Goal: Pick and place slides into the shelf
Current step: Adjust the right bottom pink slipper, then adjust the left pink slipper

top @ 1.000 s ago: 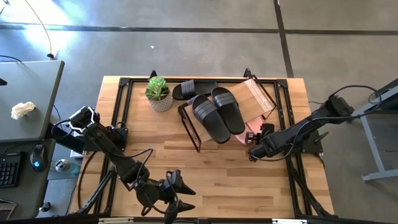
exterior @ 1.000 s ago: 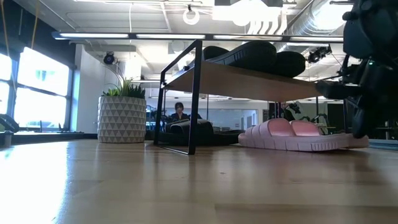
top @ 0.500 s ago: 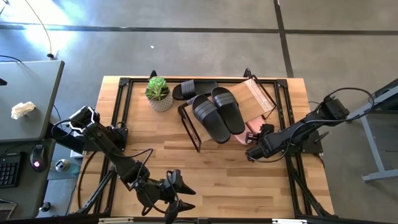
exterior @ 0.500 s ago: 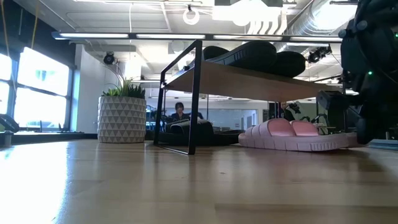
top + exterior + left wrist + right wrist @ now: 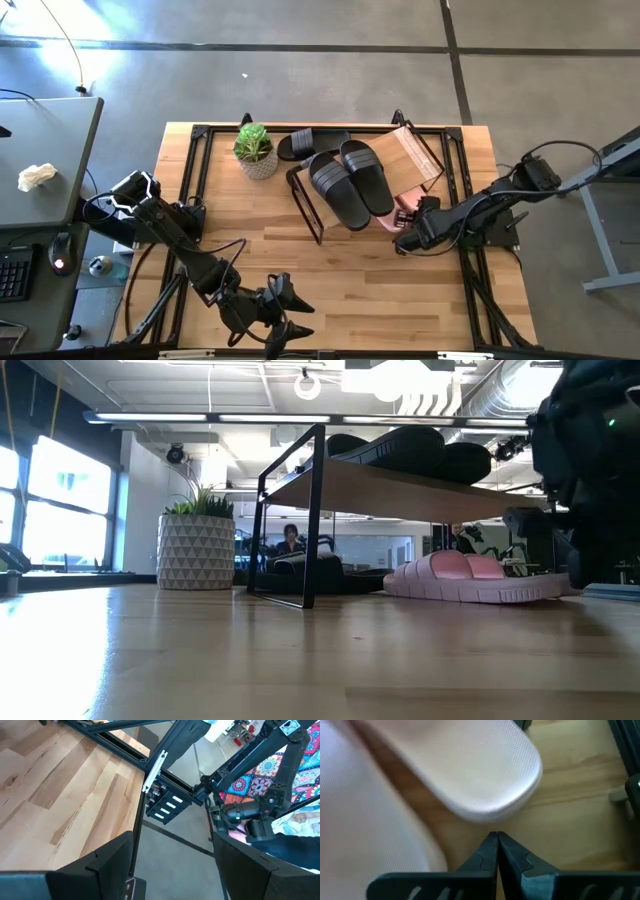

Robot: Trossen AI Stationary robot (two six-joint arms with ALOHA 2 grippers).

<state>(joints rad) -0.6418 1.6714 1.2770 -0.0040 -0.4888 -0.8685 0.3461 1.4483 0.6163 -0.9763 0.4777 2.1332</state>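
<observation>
Two pale pink slides [image 5: 470, 576] down on the desk [image 5: 330, 270], tucked by the right end of the shelf [image 5: 400, 160], mostly under its board in the high view. Low view shows them side by side, soles flat on the wood, touching or nearly so. Up on the shelf board: two black slides [image 5: 350, 180] lying next to each other, ribbed straps up. A third black slide [image 5: 305, 142] on the desk behind the shelf, beside the potted plant [image 5: 255, 150].

Right claw [image 5: 405, 242] low over the desk just beside the pink pair, on the open-desk side. Right wrist view: fingers pinched together tip to tip, nothing between them, rounded end of a pink slide [image 5: 485, 775] just beyond the tips. So closed and empty, holding nothing.

Left claw [image 5: 285, 310] parked at the near desk edge, well apart from everything, fingers spread wide, empty.

What could go wrong, judging from here:
- Closed tips nudging in would probably just shove the slide further under the shelf rather than grab it. Needs opening first.
- The pinks sit so close together that grabbing one could drag or flip the other.
- Soft foam and a rounded edge, likely to slip out of a shallow pinch.
- Shelf board already half taken by the black pair, so only the right part looks free. A sloppy drop could knock a black one off or leave the pink one hanging over the edge.
- The thin shelf frame looks light, so a bump from the arm could shift it.
</observation>
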